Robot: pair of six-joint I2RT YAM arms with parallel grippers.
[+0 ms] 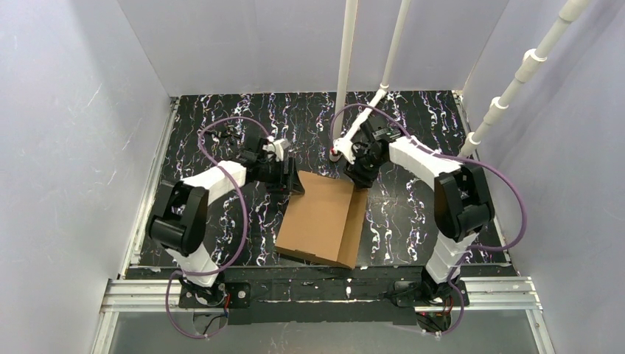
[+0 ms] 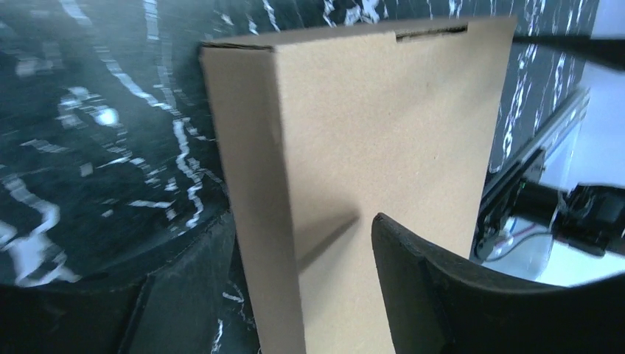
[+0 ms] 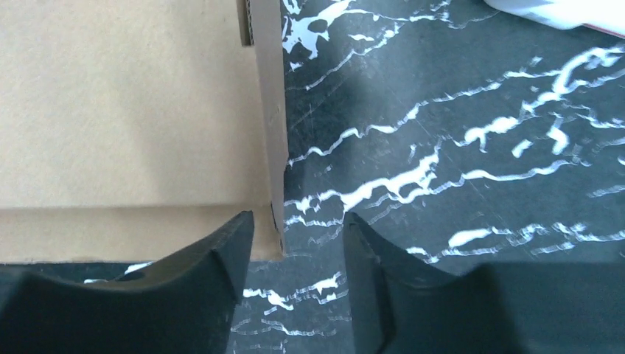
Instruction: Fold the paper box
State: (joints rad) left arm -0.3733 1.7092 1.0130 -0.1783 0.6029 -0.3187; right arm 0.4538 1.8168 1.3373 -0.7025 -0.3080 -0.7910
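The paper box (image 1: 323,216) is a plain brown shallow carton lying closed on the black marbled table (image 1: 221,125), between the two arms. My left gripper (image 1: 289,181) is at its far left corner. In the left wrist view the box (image 2: 383,118) has its long side wall running between the fingers of the left gripper (image 2: 298,221), which stand apart, one beside the wall and one over the lid. My right gripper (image 1: 361,177) is at the far right corner. In the right wrist view the right gripper (image 3: 298,217) is open, the corner of the box (image 3: 133,110) just inside its left finger.
Two white pipes (image 1: 346,66) rise from the back of the table, and one foot (image 1: 339,151) stands close to my right gripper. More white pipe (image 1: 516,81) runs up the right wall. Grey walls enclose three sides. An aluminium rail (image 1: 324,291) borders the near edge.
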